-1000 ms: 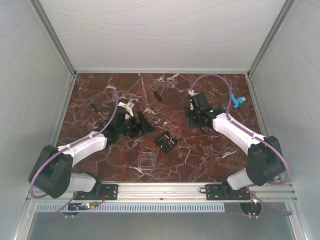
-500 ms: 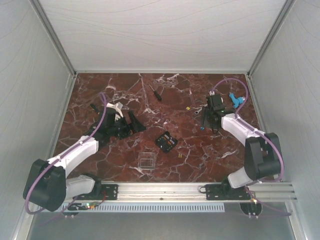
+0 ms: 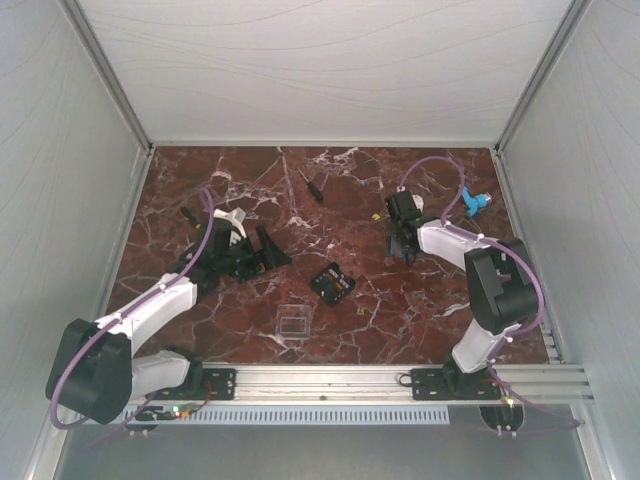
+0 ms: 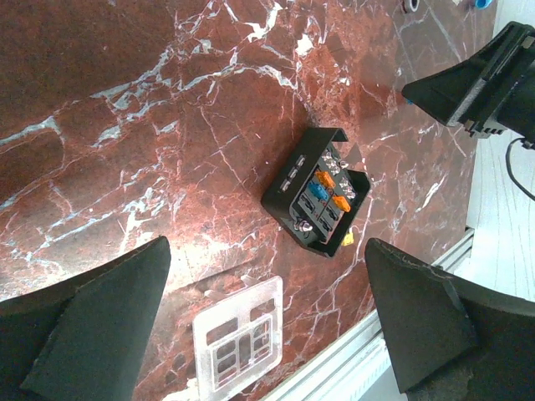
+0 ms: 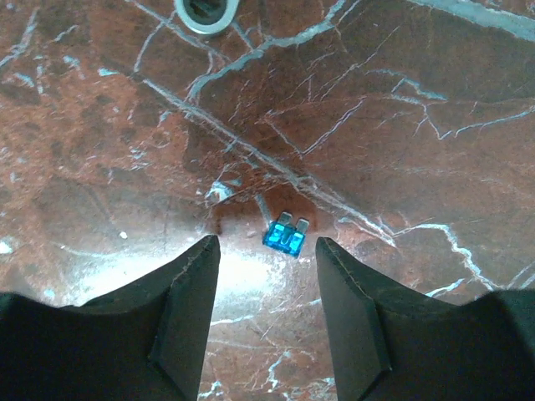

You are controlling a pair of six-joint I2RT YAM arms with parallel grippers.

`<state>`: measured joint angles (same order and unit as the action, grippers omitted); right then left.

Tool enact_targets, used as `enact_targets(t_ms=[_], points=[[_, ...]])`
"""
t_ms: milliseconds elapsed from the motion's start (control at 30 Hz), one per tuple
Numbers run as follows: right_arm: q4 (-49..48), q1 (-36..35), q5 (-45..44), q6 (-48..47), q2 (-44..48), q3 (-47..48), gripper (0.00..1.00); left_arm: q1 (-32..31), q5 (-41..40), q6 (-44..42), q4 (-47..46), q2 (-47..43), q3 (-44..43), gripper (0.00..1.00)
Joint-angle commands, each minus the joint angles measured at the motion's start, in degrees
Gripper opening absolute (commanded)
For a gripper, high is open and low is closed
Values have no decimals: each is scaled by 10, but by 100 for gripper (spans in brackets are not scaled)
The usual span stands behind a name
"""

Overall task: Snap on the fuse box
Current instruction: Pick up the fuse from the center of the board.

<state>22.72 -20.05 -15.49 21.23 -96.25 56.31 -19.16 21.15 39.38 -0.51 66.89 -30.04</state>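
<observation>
Two end effectors work over the marble counter [image 3: 200, 190]. Top view: the fuse box [image 3: 332, 283] lies uncovered near the centre, with the clear lid [image 3: 291, 323] flat on the counter, near it but apart. The left end effector [image 3: 258, 250] is left of the box and the right end effector [image 3: 403, 236] is well to its right. Left wrist view: jaws fully spread and empty, with box [image 4: 318, 199] and lid [image 4: 240, 344] ahead. Right wrist view: jaws part-open, gripping nothing, above a loose blue fuse [image 5: 286, 236]. Likely faults: the flat lid slips from the grasp, or the unheld box slides under pressure, so the lid seats crooked.
</observation>
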Motion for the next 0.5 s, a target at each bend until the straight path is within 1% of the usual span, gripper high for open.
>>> enact_targets(t_ms=[0, 233, 367, 467], points=[[-9, -2, -48, 24, -24, 18, 47, 2, 0, -4, -19, -6, -4, 100], [9, -1, -69, 34, -34, 12, 44, 3, 6, 2, -30, -5, 2, 99], [18, 4, -58, 36, -21, 3, 40, 3, 12, 3, -33, 0, 1, 99], [23, 6, -34, 38, -9, -5, 38, 3, 13, 5, -35, 0, 1, 99]])
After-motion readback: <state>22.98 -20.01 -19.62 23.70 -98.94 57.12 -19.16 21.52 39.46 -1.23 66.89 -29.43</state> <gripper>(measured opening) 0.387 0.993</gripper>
